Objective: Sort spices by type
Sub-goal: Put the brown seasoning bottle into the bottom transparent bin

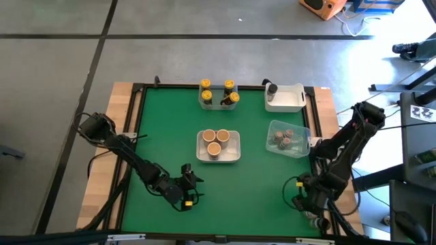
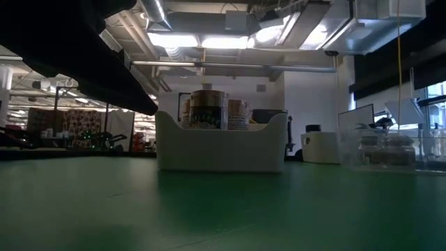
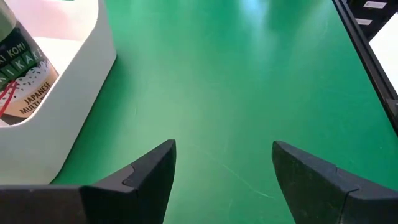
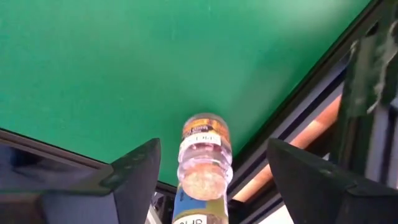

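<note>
Jars (image 4: 204,163) lying between your right gripper's (image 4: 211,180) spread fingers could roll off the table edge (image 4: 292,118); left gripper (image 3: 224,180) spread, empty.

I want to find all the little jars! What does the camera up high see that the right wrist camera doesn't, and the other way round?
Only the high view: four tubs holding yellow-capped jars, tan-capped jars, brown-capped jars and one dark-capped jar, plus the left gripper.
Only the right wrist view: a clear look at two jars lying between the right gripper's open fingers, not touching them, near the table's edge.
Both: the green table and its dark border.
</note>
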Robot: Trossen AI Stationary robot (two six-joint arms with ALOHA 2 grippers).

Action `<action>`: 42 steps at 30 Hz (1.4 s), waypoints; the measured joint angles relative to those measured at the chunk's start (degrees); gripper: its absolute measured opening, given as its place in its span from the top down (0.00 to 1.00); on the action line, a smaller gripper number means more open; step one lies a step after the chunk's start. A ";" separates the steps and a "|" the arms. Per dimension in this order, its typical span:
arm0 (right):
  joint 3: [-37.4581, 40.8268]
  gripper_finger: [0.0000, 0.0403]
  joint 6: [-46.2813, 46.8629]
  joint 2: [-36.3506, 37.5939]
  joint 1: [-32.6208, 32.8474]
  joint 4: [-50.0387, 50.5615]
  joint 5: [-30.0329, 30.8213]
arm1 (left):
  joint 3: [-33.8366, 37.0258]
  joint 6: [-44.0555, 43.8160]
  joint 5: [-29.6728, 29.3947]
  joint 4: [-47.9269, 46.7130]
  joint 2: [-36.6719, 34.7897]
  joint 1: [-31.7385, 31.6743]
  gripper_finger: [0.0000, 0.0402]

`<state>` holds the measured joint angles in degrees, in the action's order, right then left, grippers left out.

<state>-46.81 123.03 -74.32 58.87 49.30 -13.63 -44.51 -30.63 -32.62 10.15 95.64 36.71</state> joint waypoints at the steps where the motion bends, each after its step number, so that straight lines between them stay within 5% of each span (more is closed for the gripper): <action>1: 0.00 0.28 0.89 -0.41 0.55 -0.57 -0.02 | 0.00 -0.03 0.00 -0.02 0.00 0.00 0.38; 21: -0.13 0.28 3.87 -7.48 2.36 -6.10 -7.29 | 0.00 -0.44 0.00 0.00 0.00 0.00 0.38; 42: 0.09 0.28 0.40 -7.83 -4.06 -6.82 -17.79 | 0.00 -0.44 -0.25 -0.03 0.00 0.00 0.38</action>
<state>-46.72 123.43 -82.15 54.81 42.48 -31.42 -44.51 -31.07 -32.87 10.13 95.64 36.71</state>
